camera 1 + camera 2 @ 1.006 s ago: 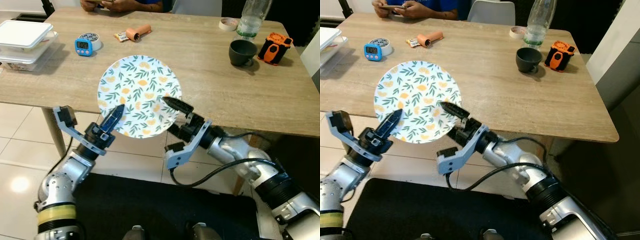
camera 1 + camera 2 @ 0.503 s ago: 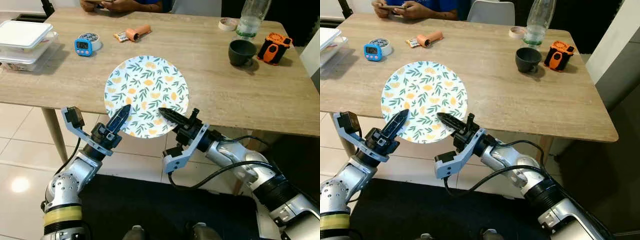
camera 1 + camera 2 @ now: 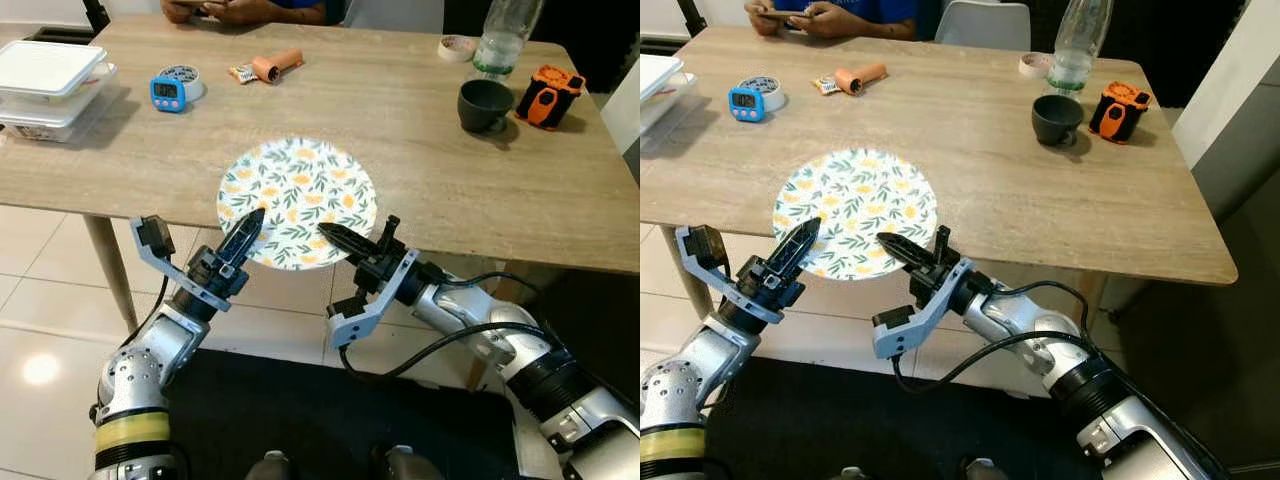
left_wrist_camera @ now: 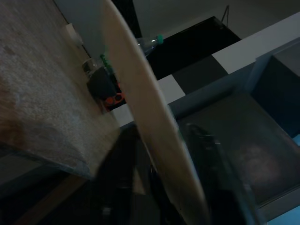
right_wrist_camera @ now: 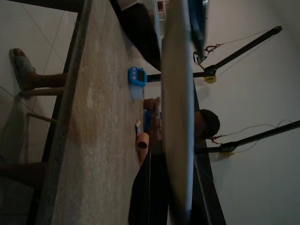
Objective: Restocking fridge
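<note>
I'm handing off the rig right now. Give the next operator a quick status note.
Left gripper: fingers shut on the near-left rim of the floral plate.
Right gripper: fingers shut on the plate's near-right rim.
Plate: held by both, lifted off the wooden table and tilted, over the table's near edge.
Table also holds a blue timer, a dark mug, a bottle and white containers. A person sits at the far side.
Done: plate gripped and raised.
Left: carry it to the fridge; no fridge in sight yet.
</note>
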{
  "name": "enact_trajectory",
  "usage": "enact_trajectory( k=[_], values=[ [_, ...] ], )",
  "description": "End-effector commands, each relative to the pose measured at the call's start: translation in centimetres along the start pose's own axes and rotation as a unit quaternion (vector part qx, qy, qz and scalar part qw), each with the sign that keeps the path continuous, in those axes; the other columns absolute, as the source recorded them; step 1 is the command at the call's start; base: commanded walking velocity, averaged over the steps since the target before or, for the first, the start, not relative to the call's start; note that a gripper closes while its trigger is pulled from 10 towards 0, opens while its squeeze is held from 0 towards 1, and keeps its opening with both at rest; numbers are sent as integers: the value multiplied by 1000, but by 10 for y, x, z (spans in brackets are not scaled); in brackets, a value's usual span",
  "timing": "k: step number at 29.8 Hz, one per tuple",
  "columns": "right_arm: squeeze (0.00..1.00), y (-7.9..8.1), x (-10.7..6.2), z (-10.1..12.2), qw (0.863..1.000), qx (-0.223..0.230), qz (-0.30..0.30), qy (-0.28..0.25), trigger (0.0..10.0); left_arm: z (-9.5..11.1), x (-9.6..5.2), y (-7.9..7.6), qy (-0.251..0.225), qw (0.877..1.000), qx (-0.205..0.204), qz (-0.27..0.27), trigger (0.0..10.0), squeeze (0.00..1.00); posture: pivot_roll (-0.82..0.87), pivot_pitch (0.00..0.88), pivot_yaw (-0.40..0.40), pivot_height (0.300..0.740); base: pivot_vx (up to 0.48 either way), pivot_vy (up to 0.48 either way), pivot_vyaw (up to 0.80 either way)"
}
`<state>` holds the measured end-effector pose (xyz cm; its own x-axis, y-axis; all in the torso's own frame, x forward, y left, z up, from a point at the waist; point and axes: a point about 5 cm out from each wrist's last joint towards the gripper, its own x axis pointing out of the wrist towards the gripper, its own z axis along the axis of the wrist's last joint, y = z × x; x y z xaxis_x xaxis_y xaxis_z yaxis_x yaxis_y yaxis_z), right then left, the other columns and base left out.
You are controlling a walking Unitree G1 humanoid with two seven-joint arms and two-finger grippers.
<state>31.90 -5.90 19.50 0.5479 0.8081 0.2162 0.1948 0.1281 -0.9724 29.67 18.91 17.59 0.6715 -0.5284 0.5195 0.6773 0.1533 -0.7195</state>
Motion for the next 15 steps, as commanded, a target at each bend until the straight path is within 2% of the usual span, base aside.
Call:
enact_trajectory(
  k=[1, 7, 13, 15],
  values=[
    [0, -5, 1, -1, 1000, 3, -17, 2, 0, -3, -6, 3, -9, 1000, -11, 8, 10000, 1000, -72, 188, 14, 740, 0, 0, 0],
    [0, -3, 0, -4, 1000, 1, -18, 10, 0, -1, -12, 4, -11, 1000, -13, 13, 10000, 1000, -67, 183, 13, 740, 0, 0, 0],
    [0, -4, -1, -12, 999, 4, -24, 37, 0, -2, -25, 5, 10, 1000, -8, 9, 10000, 1000, -66, 180, 13, 740, 0, 0, 0],
    [0, -4, -4, -25, 996, 31, -34, 78, 0, -7, -36, 6, 33, 999, 1, 13, 10000, 1000, -61, 176, 11, 740, 0, 0, 0]
  ],
)
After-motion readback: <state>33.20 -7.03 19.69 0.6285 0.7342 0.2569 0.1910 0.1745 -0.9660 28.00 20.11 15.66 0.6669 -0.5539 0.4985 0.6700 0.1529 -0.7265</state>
